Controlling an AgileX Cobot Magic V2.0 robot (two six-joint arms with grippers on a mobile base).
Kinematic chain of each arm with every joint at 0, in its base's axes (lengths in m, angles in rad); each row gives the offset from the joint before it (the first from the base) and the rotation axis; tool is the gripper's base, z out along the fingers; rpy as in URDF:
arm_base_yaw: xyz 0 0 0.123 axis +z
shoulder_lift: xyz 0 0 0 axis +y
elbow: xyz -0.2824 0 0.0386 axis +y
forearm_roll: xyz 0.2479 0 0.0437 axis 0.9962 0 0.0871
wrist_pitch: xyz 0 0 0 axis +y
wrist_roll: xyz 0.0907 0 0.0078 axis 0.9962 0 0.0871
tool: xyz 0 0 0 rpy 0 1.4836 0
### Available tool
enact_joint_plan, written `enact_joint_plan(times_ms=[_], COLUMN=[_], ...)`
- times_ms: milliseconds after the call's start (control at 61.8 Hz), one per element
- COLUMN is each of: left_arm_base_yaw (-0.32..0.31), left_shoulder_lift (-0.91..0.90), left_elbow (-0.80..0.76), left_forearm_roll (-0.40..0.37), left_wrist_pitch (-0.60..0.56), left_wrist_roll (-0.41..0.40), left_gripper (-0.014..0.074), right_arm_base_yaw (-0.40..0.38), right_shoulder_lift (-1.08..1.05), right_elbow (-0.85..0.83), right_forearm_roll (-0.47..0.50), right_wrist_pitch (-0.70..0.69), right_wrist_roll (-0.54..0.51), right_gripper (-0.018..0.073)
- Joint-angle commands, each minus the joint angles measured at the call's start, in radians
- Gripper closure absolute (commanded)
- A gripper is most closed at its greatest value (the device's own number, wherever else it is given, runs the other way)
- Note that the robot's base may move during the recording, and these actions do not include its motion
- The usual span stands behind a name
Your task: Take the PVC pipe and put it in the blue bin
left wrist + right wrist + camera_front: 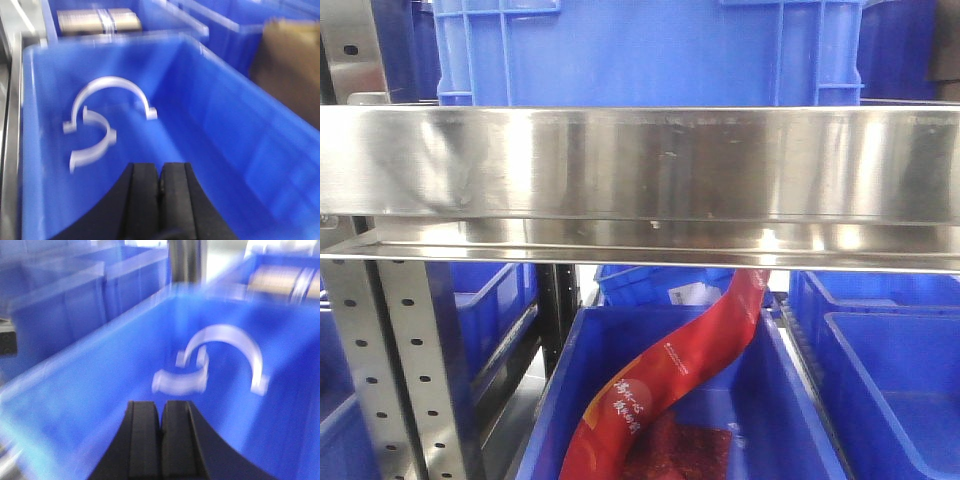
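Two white curved PVC pipe pieces lie inside a blue bin (210,115). In the left wrist view the larger arc (112,88) lies behind the smaller one (95,145). In the right wrist view the larger arc (235,342) is at the right and the smaller piece (181,380) is just ahead of the fingers. My left gripper (160,172) is shut and empty, above the bin's near floor. My right gripper (162,410) is shut and empty, over the same bin (75,405). Both wrist views are blurred. No gripper shows in the front view.
A steel shelf beam (640,165) crosses the front view, with a blue crate (650,50) above. Below, a blue bin (790,400) holds a red packet (670,370). Neighbouring blue bins (235,30), a tan bundled pack (97,21) and a brown object (290,65) stand nearby.
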Motion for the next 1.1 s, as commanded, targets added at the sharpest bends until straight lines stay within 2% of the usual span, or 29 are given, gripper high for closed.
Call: enact_joint_plan(times_ms=[0, 178, 275, 469, 631, 809, 1084], left_arm_base_yaw=[-0.005, -0.005, -0.005, -0.005, 0.000, 0.000, 0.000], left_shoulder_lift=[-0.091, -0.244, -0.335, -0.500, -0.642, -0.769, -0.859], left_elbow=[0.002, 0.122, 0.255, 0.591, 0.857, 0.994, 1.016], left_forearm_roll=[-0.004, -0.013, -0.013, -0.026, -0.026, -0.026, -0.026], left_wrist_pitch=[0.006, -0.078, -0.188, -0.461, -0.665, -0.685, -0.682], left_wrist_roll=[0.001, 0.001, 0.001, 0.001, 0.001, 0.001, 0.001], left_gripper=[0.0707, 0.0707, 0.0707, 0.0707, 0.0707, 0.0707, 0.0707], right_arm_base_yaw=[0.000, 0.000, 0.000, 0.000, 0.000, 0.000, 0.000], right_shoulder_lift=[-0.091, -0.239, -0.322, -0.465, -0.577, -0.682, -0.734], right_elbow=[-0.004, 0.059, 0.175, 0.485, 0.706, 0.802, 0.800], right_forearm_roll=[0.010, -0.011, -0.084, -0.091, -0.091, -0.091, -0.091], right_wrist_pitch=[-0.011, -0.091, -0.183, -0.405, -0.467, -0.474, -0.477], right_wrist_roll=[-0.009, -0.010, -0.010, -0.010, -0.010, -0.010, -0.010], right_gripper=[0.0727, 0.0727, 0.0727, 0.0727, 0.0727, 0.0727, 0.0727])
